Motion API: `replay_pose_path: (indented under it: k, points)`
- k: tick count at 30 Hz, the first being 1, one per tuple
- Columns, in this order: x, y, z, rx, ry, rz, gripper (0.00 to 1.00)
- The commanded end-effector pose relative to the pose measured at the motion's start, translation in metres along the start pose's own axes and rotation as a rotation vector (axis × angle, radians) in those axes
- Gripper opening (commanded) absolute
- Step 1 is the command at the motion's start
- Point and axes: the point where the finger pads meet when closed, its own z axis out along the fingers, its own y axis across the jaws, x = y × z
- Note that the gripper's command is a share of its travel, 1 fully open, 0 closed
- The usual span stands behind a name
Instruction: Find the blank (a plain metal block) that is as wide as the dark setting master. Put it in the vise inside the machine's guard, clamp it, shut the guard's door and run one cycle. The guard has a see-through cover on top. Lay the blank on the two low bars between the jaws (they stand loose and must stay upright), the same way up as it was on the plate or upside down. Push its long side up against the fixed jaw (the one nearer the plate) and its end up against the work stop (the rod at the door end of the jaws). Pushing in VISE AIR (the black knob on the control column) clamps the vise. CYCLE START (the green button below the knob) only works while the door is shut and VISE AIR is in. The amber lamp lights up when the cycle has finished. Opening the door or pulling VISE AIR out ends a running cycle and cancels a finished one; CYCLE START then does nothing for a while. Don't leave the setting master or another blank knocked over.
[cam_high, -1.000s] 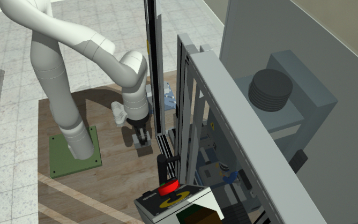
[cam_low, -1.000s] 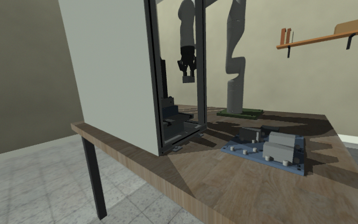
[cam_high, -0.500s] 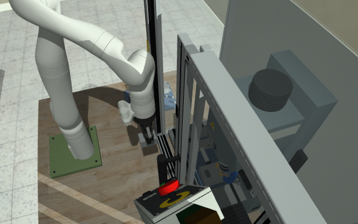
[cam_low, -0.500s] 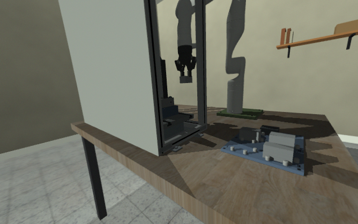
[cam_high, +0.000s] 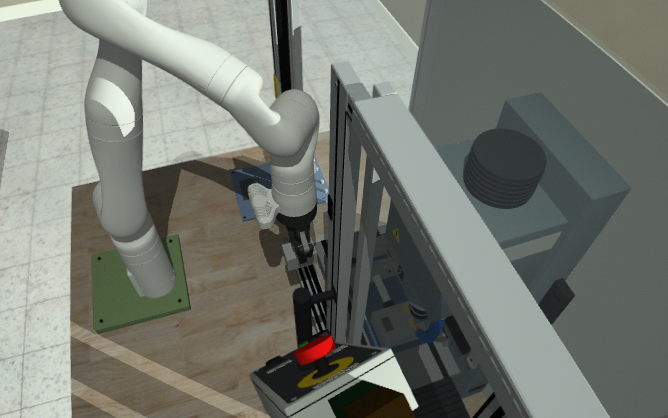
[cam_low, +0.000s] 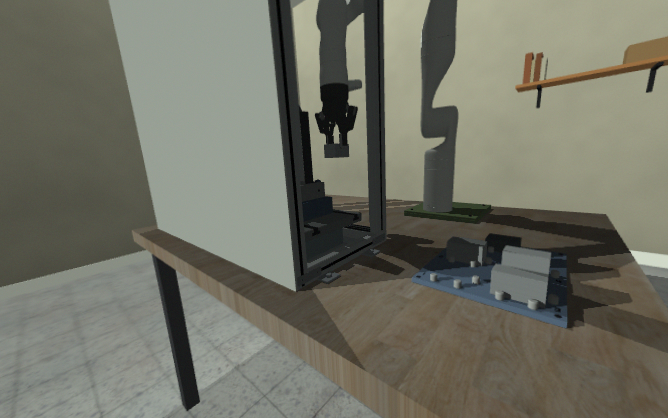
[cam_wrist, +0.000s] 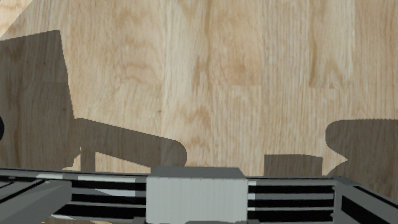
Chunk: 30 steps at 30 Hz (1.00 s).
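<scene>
My gripper is shut on a plain grey metal blank and holds it in the air, pointing down. It hangs over the black door rails at the guard's open side. In the exterior view the gripper and the blank show inside the guard's frame opening, well above the vise. The wrist view shows the blank at the bottom edge, with the rails under it. The blue plate holds two light blanks, another grey blank and the dark setting master, all upright.
The guard's grey frame posts stand right beside the gripper. The control panel with a red mushroom button lies near the front, and a black upright post rises just behind it. The arm's green base is at the left.
</scene>
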Motion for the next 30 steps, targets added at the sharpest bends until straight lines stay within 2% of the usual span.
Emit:
replay_pose_path:
  k: [1, 6, 11, 23, 28, 30]
  points:
    - [-0.001, -0.002, 0.002, -0.001, 0.011, 0.0, 0.1]
    - [-0.001, -0.002, 0.002, -0.001, 0.011, 0.0, 0.1]
    - [-0.049, -0.002, 0.01, -0.001, 0.011, 0.0, 0.1]
    - [-0.049, -0.002, 0.01, -0.001, 0.011, 0.0, 0.1]
    - [-0.098, -0.002, 0.018, -0.001, 0.011, 0.0, 0.1]
    - [-0.098, -0.002, 0.018, -0.001, 0.011, 0.0, 0.1]
